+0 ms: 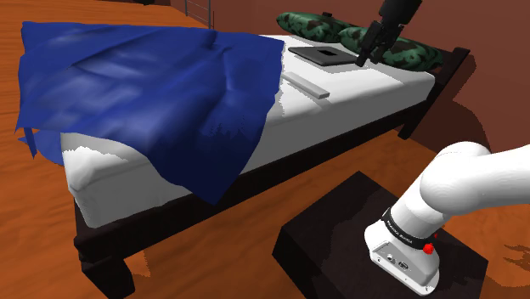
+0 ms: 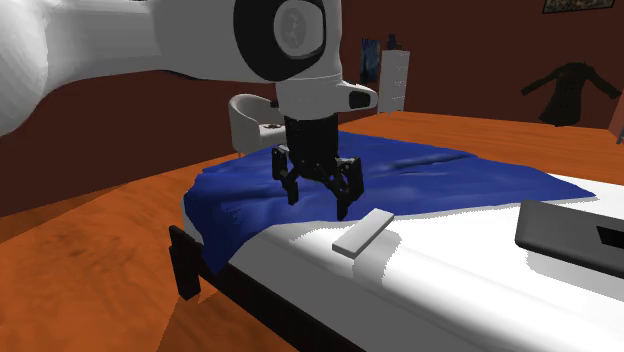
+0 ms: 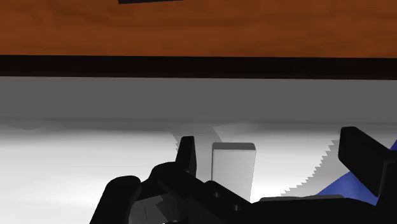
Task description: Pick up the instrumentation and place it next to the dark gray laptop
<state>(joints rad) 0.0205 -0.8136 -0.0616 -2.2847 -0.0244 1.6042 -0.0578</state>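
White bed (image 1: 365,95) carried one blue blanket (image 1: 144,93), two camouflage pillows (image 1: 310,24), one dark grey laptop (image 1: 321,54) and one grey bar (image 2: 364,233); single gripper (image 2: 320,198) hung above, fingers apart, empty.

White Franka arm (image 1: 476,183), all-black gripper (image 2: 320,205), dark box stand (image 1: 340,234).
Links were smooth glossy white, and one carried a big round dark joint cap (image 2: 291,30). A black band (image 1: 409,231) with small white lettering ringed the lowest link, with a red button (image 1: 428,248) below it and small ports on the white base block (image 1: 403,259).
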